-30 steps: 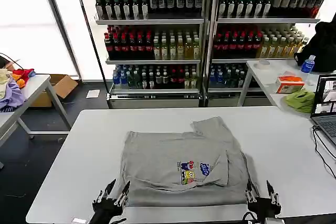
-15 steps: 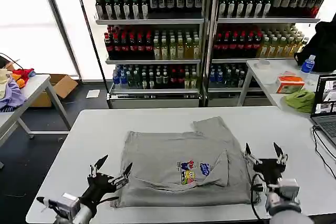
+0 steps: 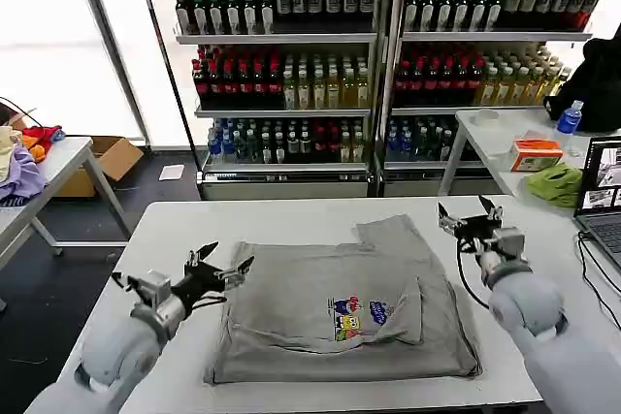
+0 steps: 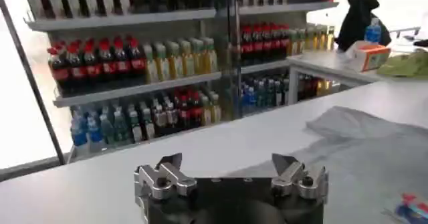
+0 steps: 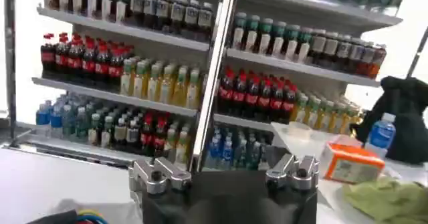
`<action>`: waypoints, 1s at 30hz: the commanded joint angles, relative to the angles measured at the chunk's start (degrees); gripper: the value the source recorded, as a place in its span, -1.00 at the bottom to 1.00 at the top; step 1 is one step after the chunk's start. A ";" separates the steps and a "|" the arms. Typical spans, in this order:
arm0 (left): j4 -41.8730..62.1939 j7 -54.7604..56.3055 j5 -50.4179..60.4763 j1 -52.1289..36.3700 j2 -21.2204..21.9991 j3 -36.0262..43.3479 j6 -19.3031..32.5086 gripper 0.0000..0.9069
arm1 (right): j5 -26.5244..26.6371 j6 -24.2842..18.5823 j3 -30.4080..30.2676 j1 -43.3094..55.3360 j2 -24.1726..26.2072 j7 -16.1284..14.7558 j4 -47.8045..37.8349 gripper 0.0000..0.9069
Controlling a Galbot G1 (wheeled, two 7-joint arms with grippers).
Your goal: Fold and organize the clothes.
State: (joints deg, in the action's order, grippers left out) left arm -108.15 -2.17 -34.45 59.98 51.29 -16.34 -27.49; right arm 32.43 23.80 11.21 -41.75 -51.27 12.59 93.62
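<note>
The light grey cotton T-shirt with a small multicoloured chest print [image 3: 340, 312] lies partly folded mid-table, sleeve tucked over, likely awaiting another fold. It rests on a long white table [image 3: 184, 230], drinks shelves [image 3: 281, 65] behind. The left gripper [image 3: 218, 270] hovers at its left edge, the right gripper [image 3: 470, 221] past its far right corner, both spread wide and empty.

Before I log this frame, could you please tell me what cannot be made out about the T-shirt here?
- Head view: the T-shirt is folded over itself, so its underside and any layers beneath are hidden.
- Head view: the chest print is too small to read.
- Left wrist view: the left hand blocks the near part.
</note>
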 commanded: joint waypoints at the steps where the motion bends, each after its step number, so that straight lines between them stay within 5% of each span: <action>1: 27.82 -0.76 -4.84 -25.42 2.89 13.35 -1.59 1.00 | 0.82 -0.04 -11.97 20.27 -6.69 -3.16 -21.86 1.00; 15: 36.13 -0.57 -1.13 -26.35 9.53 13.34 -2.30 1.00 | -1.71 -0.63 -10.43 19.21 -15.78 -4.53 -33.45 1.00; 30: 30.81 0.45 -1.20 -22.44 8.54 12.56 -3.89 1.00 | -3.85 -1.02 -9.41 14.61 -16.43 -5.19 -32.58 1.00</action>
State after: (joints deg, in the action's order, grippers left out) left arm -76.64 -1.83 -35.64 37.15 59.53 -4.30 -30.77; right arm 29.24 22.88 2.27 -26.71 -66.37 7.70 63.50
